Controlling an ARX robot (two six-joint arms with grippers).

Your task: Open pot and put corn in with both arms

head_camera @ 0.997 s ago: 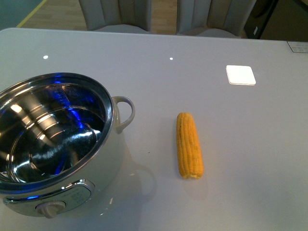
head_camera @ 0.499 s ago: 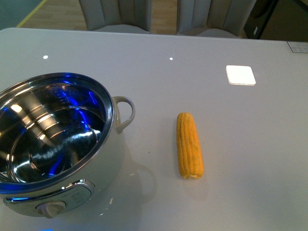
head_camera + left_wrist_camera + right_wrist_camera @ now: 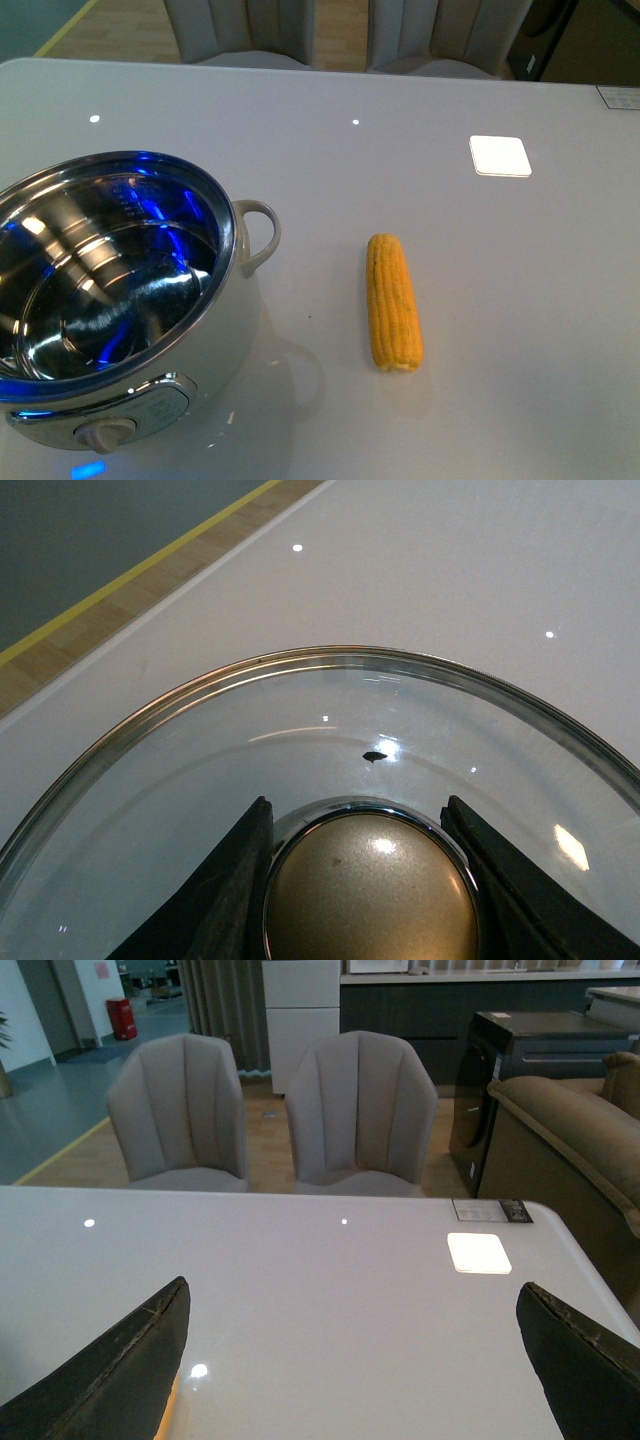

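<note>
You'll find the pot (image 3: pixel 240 340) standing open on the left of the table (image 3: pixel 520 300), its steel bowl bare. The corn (image 3: pixel 393 301) lies flat on the table to the pot's right, clear of its loop handle (image 3: pixel 262 235). Your left gripper (image 3: pixel 358 815) clasps the glass lid (image 3: pixel 300 720) by its gold knob (image 3: pixel 370 900), a finger on each side. Your right gripper (image 3: pixel 352 1290) hangs spread wide above the table.

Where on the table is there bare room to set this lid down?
The widest bare table lies beyond the pot and corn, up to the far edge. More room lies right of the corn, nearer than the white square. The strip between the pot's handle and the corn is narrow. The left gripper holds the lid by its knob.
</note>
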